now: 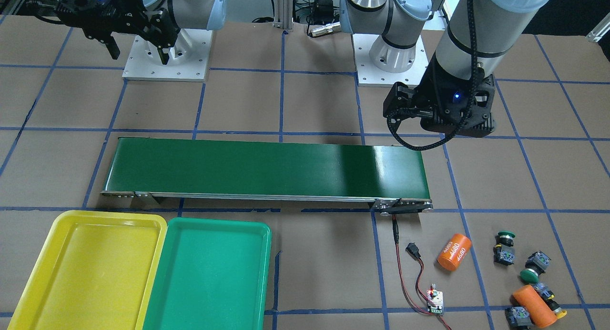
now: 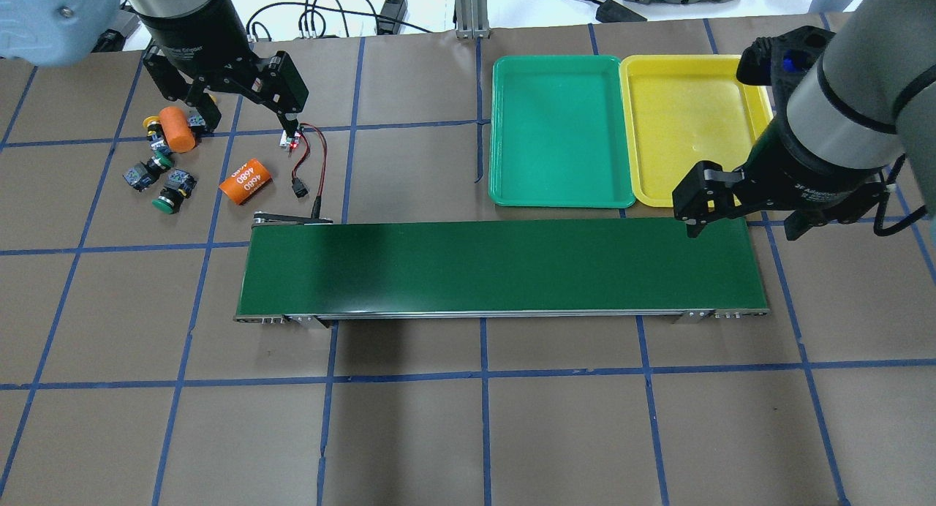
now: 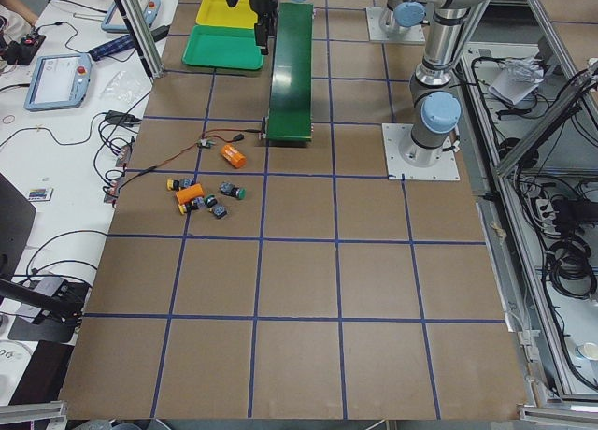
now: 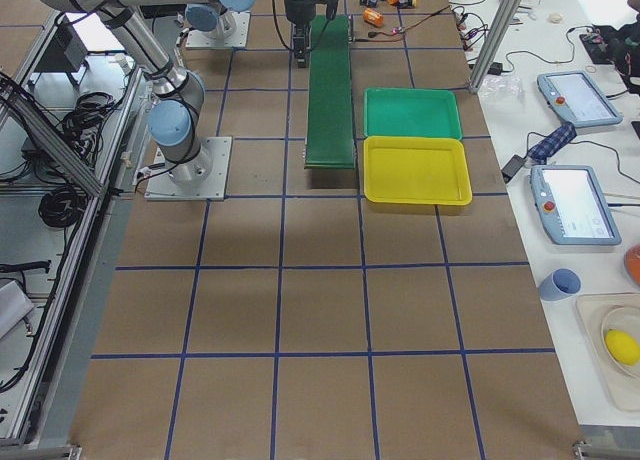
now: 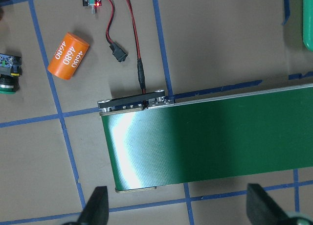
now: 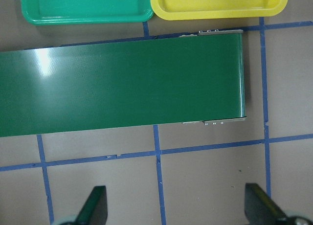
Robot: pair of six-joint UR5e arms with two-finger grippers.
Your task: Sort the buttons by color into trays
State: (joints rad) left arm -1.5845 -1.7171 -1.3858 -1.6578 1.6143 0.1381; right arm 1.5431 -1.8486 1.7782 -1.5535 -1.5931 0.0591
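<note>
Since all four small push-buttons (image 1: 505, 248), mushroom caps on black-and-blue blocks, lie bunched on the brown paper-covered table (image 1: 310, 106) past one end of the long dark-green conveyor belt (image 1: 267, 168) and both trays sit by its other end, the layout reads as a relay. My guess is that the left arm feeds the belt and the right arm sorts off it.

Two green caps and two yellow caps show. The fourth button is half hidden behind an orange cylinder. A second orange cylinder (image 1: 454, 252) and a small circuit board with a red light (image 1: 434, 301) lie nearer the belt.

The left gripper (image 5: 176, 208) hangs high near the button end, fingers spread wide, nothing between them. The right gripper (image 6: 177, 208) hangs over the tray end, also wide and empty.

The shallow yellow plastic tray (image 1: 95, 268) and the shallow green plastic tray (image 1: 209, 273) sit rim against rim, just beside the belt. Neither holds anything. No button is on the belt, so none is sorted and the first pick is not yet begun.
</note>
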